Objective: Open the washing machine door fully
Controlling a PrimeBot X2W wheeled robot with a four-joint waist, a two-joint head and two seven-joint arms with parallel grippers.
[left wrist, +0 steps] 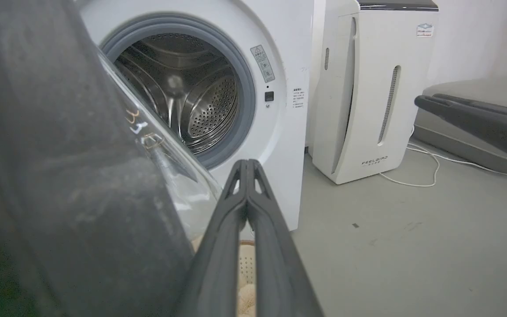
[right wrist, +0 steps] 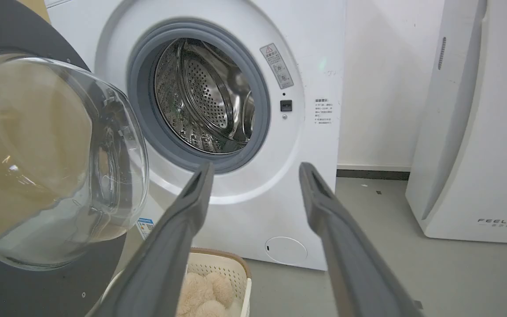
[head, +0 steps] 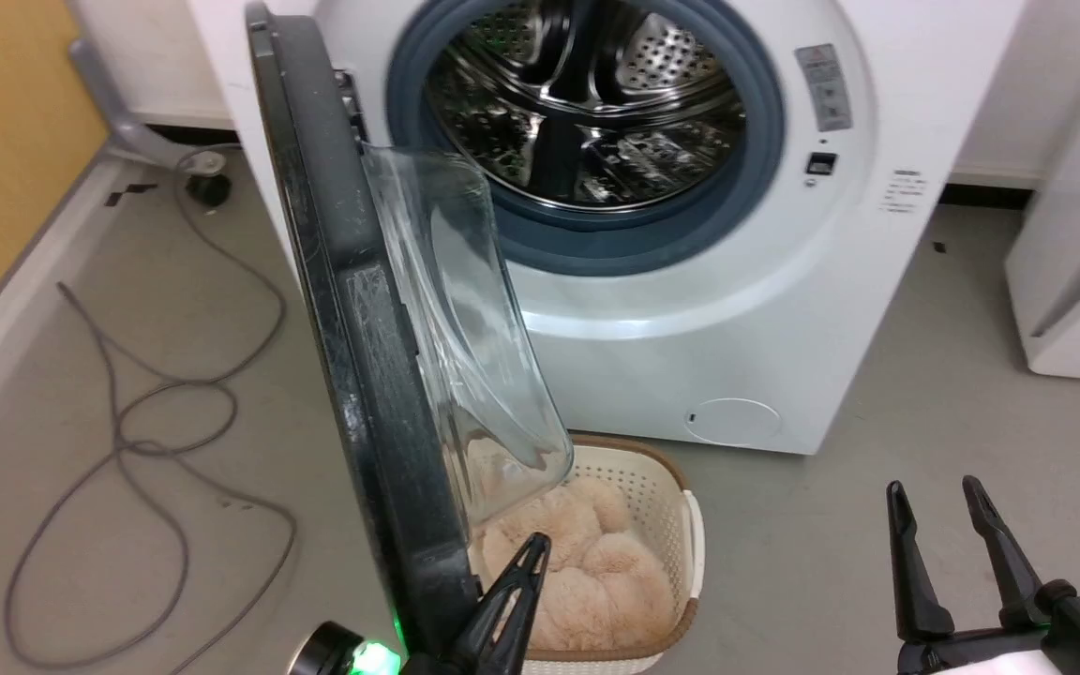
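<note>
My left gripper (head: 534, 544): both dark fingers pressed flat together with nothing between them, their tip pointing up beside the lower inner edge of the washing machine door (head: 362, 375). Whether the fingers touch the door cannot be told.

My right gripper (head: 933, 486): fingers spread wide and holding nothing, over bare grey floor (head: 924, 375), well apart from the door and aimed towards the washing machine (head: 784, 309).

The door is swung out from the front of the machine on a hinge at my left. In the head view it stands nearly edge-on, its black rim towards me and its clear glass bowl (head: 465, 356) bulging to my right.

Below the bowl, and just before the machine, stands a white perforated basket (head: 690, 544) with a brown rim, which holds a beige plush bundle (head: 587, 572).

Behind the door the mouth of the machine is uncovered: a grey-blue gasket (head: 596, 244) rings the perforated steel drum (head: 587, 103).

A white FEELBIRD appliance (left wrist: 368, 88) stands to the machine's right, and a grey cable (head: 127, 441) loops over the floor at my left.
</note>
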